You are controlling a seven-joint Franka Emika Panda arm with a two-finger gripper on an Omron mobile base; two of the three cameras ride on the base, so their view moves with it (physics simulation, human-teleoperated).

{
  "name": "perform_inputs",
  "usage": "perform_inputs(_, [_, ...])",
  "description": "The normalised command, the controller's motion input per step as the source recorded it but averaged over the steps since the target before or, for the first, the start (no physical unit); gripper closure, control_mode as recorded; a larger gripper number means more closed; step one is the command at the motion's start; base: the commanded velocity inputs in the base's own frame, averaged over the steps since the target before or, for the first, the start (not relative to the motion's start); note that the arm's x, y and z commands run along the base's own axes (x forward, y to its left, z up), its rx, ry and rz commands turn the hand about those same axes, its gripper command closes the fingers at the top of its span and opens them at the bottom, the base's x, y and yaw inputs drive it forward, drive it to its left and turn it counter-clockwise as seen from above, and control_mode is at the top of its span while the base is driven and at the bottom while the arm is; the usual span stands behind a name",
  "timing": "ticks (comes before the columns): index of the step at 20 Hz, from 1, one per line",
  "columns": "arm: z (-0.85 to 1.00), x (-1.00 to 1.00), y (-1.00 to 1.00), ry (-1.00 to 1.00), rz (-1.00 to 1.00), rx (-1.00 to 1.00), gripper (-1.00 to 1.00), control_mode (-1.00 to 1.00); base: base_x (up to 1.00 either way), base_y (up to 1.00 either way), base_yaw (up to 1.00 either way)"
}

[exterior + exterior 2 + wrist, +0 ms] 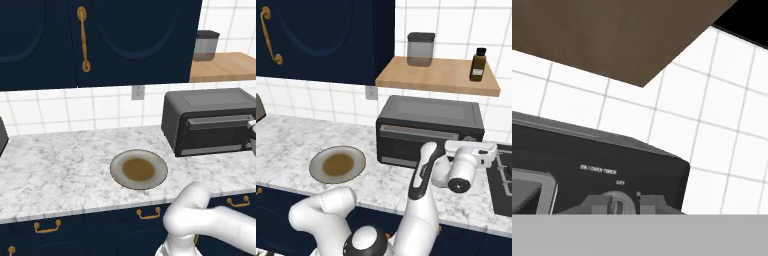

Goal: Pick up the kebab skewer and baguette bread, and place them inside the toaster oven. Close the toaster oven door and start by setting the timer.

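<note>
Gripper is sitting right on the timer knob at the toaster oven's right end, fingers narrowly straddling it. Toaster oven door looks shut; the plate at 9 o'clock of it on the worktop is bare. Risk imo: fingers slipping off such a tiny knob mid-twist, so the timer isn't actually getting set.
</note>
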Motion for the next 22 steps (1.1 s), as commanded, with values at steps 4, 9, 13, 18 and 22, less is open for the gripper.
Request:
perform_inputs(4, [-0.68, 0.35, 0.28, 0.03, 0.0, 0.04, 1.0, -1.0, 0.0, 0.0, 0.0])
perform_inputs(9, [-0.71, 0.2, 0.3, 0.03, 0.0, 0.09, 1.0, -1.0, 0.0, 0.0, 0.0])
perform_inputs(13, [-0.77, 0.3, 0.28, 0.03, 0.0, 0.14, 1.0, -1.0, 0.0, 0.0, 0.0])
perform_inputs(18, [-0.78, 0.36, 0.13, 0.0, 0.02, 0.12, 1.0, -1.0, 0.0, 0.0, 0.0])
perform_inputs(22, [-0.9, 0.17, 0.28, 0.0, 0.05, 0.11, 1.0, -1.0, 0.0, 0.0, 0.0])
